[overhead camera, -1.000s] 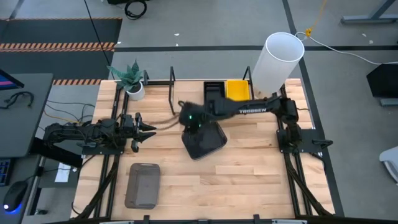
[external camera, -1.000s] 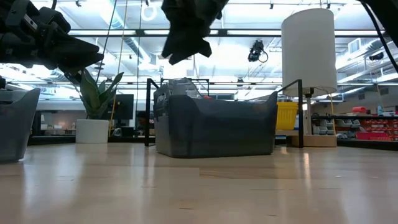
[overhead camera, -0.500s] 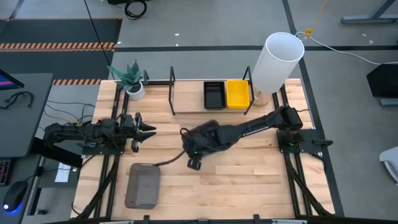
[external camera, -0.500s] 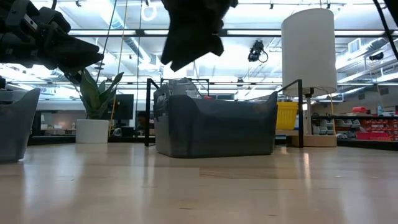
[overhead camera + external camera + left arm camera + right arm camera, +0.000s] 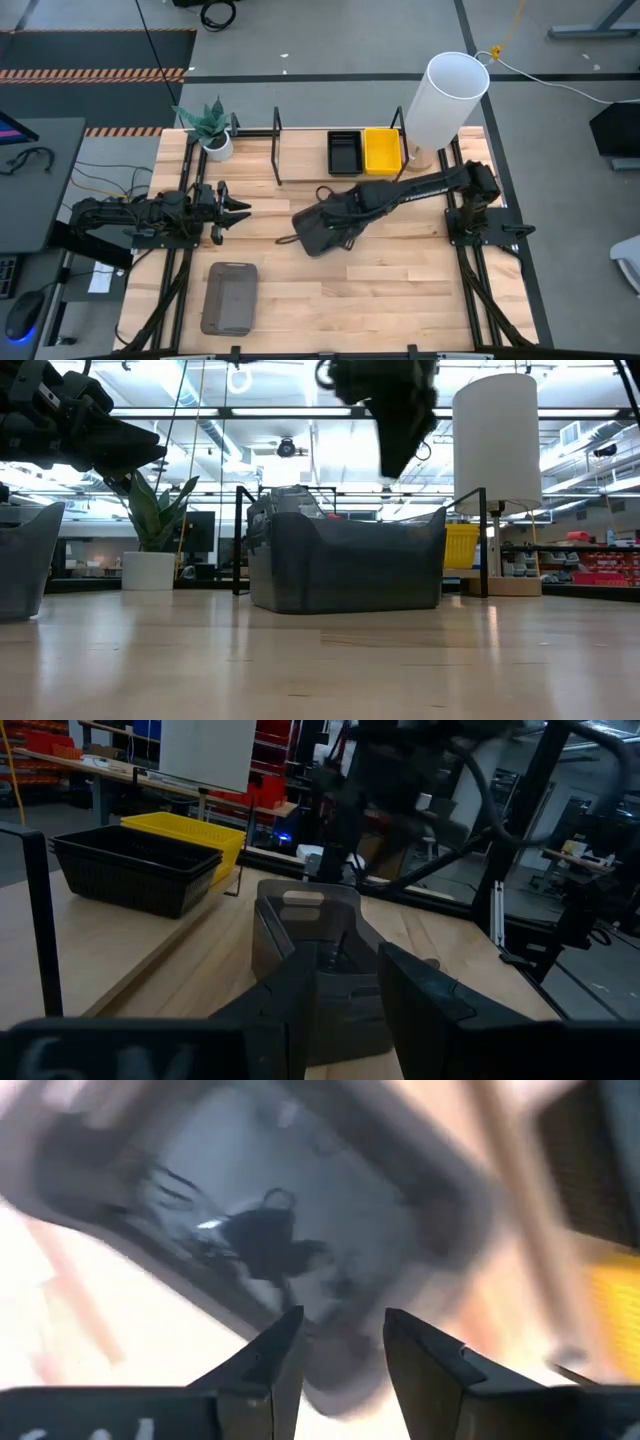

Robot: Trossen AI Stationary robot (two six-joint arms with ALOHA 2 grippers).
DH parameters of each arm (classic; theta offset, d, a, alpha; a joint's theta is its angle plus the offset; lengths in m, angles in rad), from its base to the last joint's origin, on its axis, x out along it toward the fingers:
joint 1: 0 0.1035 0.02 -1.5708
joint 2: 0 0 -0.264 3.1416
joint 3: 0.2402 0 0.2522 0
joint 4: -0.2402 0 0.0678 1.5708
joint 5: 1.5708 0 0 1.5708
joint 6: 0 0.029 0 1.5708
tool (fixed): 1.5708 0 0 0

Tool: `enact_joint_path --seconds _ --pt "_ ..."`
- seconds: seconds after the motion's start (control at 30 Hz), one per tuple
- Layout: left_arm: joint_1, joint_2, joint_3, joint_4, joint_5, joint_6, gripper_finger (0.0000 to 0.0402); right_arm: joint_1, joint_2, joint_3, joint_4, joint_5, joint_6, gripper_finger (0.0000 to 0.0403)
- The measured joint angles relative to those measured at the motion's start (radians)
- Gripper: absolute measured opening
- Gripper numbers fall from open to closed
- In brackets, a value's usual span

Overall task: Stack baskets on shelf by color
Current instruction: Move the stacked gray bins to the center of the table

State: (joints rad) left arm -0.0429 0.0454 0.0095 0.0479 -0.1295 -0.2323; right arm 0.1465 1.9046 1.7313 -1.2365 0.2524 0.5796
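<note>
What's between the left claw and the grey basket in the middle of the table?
Nothing. In the high view only bare table lies between the left claw and the middle grey basket.

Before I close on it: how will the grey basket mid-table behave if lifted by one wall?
The grey basket looks like thin moulded plastic, so probably light and fairly stiff. Its smooth walls may slip. Gripped at one wall by the right gripper, it would likely tilt.

Bright overhead room lights, glare low view, right wrist view motion-blurred
</note>
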Motion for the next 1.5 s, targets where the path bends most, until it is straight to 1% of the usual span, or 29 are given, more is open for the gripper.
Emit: enact_joint_path --seconds 0.1,0.17,0.37,0.47,0.57,0.7,0.87,1.0,1.13,1.23,1.33,1.5 --pt "0.000 0.000 0.000 0.000 0.000 0.000 0.0117 -0.019 -0.036 -0.007 -0.085 0.076 0.020 0.0135" --pt "0.000 0.000 0.000 0.000 0.000 0.000 0.0117 -0.037 -0.052 -0.029 -0.115 0.085 0.032 0.0126" --pt "0.000 0.000 0.000 0.000 0.000 0.000 0.0117 -0.119 -0.092 -0.137 -0.065 -0.008 -0.003 0.0109" --pt "0.000 0.000 0.000 0.000 0.000 0.000 0.0117 -0.171 -0.122 -0.191 0.020 -0.082 -0.035 0.0102" --pt "0.000 0.000 0.000 0.000 0.000 0.000 0.0117 -0.206 -0.142 -0.222 0.081 -0.118 -0.049 0.0100" --pt "0.000 0.000 0.000 0.000 0.000 0.000 0.0117 -0.230 -0.142 -0.236 0.095 -0.143 -0.068 0.0111" --pt "0.000 0.000 0.000 0.000 0.000 0.000 0.0117 -0.236 -0.140 -0.238 0.148 -0.193 -0.082 0.0144" --pt "0.000 0.000 0.000 0.000 0.000 0.000 0.0117 -0.236 -0.140 -0.249 0.161 -0.186 -0.068 0.0173" --pt "0.000 0.000 0.000 0.000 0.000 0.000 0.0117 -0.243 -0.139 -0.292 0.177 -0.190 -0.049 0.0191" --pt "0.000 0.000 0.000 0.000 0.000 0.000 0.0117 -0.249 -0.138 -0.342 0.237 -0.205 -0.043 0.0193" --pt "0.000 0.000 0.000 0.000 0.000 0.000 0.0117 -0.254 -0.138 -0.381 0.299 -0.211 -0.030 0.0187" --pt "0.000 0.000 0.000 0.000 0.000 0.000 0.0117 -0.255 -0.138 -0.422 0.330 -0.212 -0.030 0.0152"
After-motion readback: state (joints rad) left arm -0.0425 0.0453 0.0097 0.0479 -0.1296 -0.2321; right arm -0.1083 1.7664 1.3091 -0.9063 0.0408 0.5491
